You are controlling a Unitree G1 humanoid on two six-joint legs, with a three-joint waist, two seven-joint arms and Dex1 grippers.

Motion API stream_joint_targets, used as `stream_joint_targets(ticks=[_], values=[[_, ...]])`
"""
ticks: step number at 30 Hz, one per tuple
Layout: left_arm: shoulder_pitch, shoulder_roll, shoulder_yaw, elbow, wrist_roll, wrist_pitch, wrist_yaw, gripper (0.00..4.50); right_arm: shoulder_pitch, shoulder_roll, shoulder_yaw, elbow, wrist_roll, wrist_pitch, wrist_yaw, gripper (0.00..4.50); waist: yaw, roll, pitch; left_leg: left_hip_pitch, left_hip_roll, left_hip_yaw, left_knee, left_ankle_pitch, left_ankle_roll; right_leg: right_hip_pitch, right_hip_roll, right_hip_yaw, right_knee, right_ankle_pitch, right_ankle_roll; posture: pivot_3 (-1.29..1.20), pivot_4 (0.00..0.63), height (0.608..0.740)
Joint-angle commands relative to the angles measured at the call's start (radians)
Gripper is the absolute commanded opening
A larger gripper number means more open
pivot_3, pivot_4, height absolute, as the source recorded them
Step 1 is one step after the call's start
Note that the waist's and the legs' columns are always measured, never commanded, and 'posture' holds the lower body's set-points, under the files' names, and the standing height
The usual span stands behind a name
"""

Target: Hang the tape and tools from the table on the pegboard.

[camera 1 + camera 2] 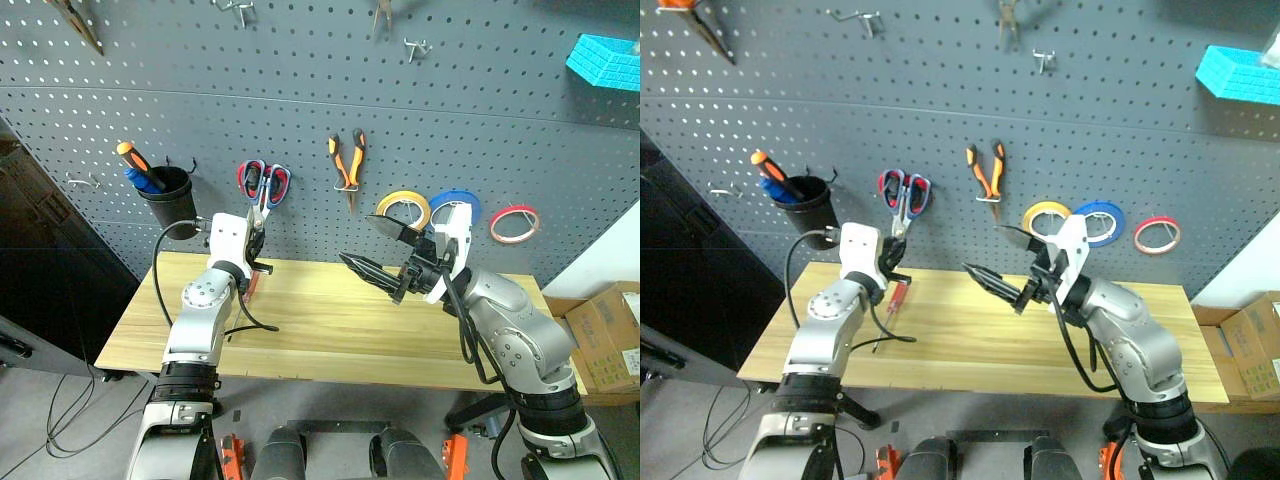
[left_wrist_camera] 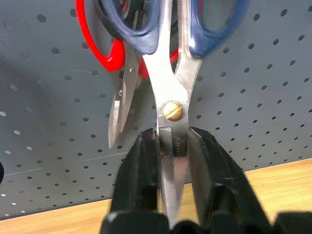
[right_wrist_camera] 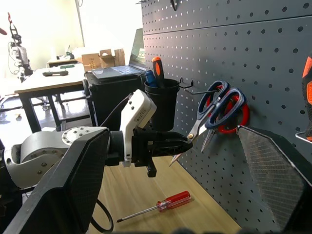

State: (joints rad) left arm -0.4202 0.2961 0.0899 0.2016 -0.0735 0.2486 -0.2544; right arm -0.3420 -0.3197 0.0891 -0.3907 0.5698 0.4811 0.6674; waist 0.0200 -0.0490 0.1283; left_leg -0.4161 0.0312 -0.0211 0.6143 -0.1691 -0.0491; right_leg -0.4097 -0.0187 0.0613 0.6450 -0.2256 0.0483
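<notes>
The pegboard (image 1: 300, 90) rises behind the table (image 1: 330, 330). Along it, from the robot's left to right: a cup (image 1: 167, 198) holding tools, two pairs of scissors (image 1: 264, 185) overlapping on one hook, pliers (image 1: 347, 165), then three tape rolls (image 1: 458, 208) side by side. A screwdriver (image 3: 161, 204) lies on the table below the scissors

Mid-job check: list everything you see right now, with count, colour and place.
blue scissors: 1, dark blue, on pegboard hook, blades between left hand's fingers
red scissors: 1, same hook, behind
pliers: 1, orange-black, hung
tape rolls: 3, yellow, blue, red-pink tape, hung
red screwdriver: 1, on table
cup: 1, black, holds orange-handled screwdriver
pegboard: 1, grey
bin: 1, cyan
boxes: cardboard, floor
left hand
right hand: open
</notes>
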Motion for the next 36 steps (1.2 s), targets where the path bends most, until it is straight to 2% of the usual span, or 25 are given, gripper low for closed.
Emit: stream_joint_targets(ticks=[1, 7, 18, 23, 26, 31, 36], values=[[-0.005, -0.012, -0.005, -0.050, -0.009, -0.025, -0.006, 2.47, -0.007, -0.006, -0.017, -0.048, 0.004, -0.015, -0.007, 4.50, 0.000, 0.000, 0.000, 0.000, 0.000, 0.000, 0.000, 0.000, 0.000, 0.000, 0.000, 0.000, 0.000, 0.000, 0.000, 0.07, 0.071, 0.740], [0.016, -0.005, 0.003, -0.061, -0.007, -0.016, -0.001, 4.43, -0.003, -0.016, -0.012, -0.050, 0.003, -0.015, 0.003, 4.50, -0.001, 0.000, 0.000, 0.000, 0.000, 0.000, 0.000, 0.000, 0.000, 0.000, 0.000, 0.000, 0.000, 0.000, 0.000, 0.08, 0.079, 0.740], [0.125, 0.046, 0.032, -0.156, -0.001, 0.076, 0.011, 4.47, 0.000, -0.017, 0.011, -0.046, 0.003, -0.007, 0.009, 4.50, -0.003, 0.001, 0.001, 0.000, 0.000, 0.000, 0.000, 0.000, 0.000, 0.000, 0.000, 0.000, 0.000, 0.000, 0.000, 0.09, 0.107, 0.740], [0.157, 0.115, 0.023, -0.106, 0.033, 0.155, 0.001, 4.47, -0.008, -0.079, 0.168, 0.036, -0.204, -0.056, 0.022, 4.50, -0.003, 0.003, 0.004, 0.001, 0.001, 0.000, 0.000, 0.000, 0.000, -0.001, 0.000, 0.000, 0.000, -0.001, -0.001, 0.10, 0.137, 0.740], [0.128, 0.132, 0.018, -0.074, 0.046, 0.201, 0.015, 4.47, -0.040, -0.028, 0.196, 0.067, -0.214, -0.046, 0.005, 4.50, -0.001, 0.006, 0.012, 0.000, 0.001, 0.000, 0.000, 0.000, 0.000, -0.002, -0.001, 0.000, 0.000, -0.001, -0.001, 0.10, 0.159, 0.740], [0.060, 0.128, 0.012, -0.021, 0.051, 0.301, 0.027, 4.47, -0.109, -0.050, 0.301, 0.131, -0.333, -0.063, 0.059, 4.50, 0.004, 0.008, 0.037, -0.001, 0.001, -0.001, 0.000, 0.000, 0.000, -0.003, -0.001, 0.000, 0.000, -0.001, -0.001, 0.10, 0.206, 0.740], [-0.008, 0.122, -0.003, 0.051, 0.056, 0.350, 0.027, 4.47, -0.136, -0.057, 0.278, 0.145, -0.338, -0.030, 0.072, 4.50, 0.003, 0.010, 0.076, -0.004, 0.001, -0.001, -0.001, 0.000, 0.000, -0.004, -0.002, -0.001, -0.001, -0.001, -0.002, 0.08, 0.270, 0.740]])
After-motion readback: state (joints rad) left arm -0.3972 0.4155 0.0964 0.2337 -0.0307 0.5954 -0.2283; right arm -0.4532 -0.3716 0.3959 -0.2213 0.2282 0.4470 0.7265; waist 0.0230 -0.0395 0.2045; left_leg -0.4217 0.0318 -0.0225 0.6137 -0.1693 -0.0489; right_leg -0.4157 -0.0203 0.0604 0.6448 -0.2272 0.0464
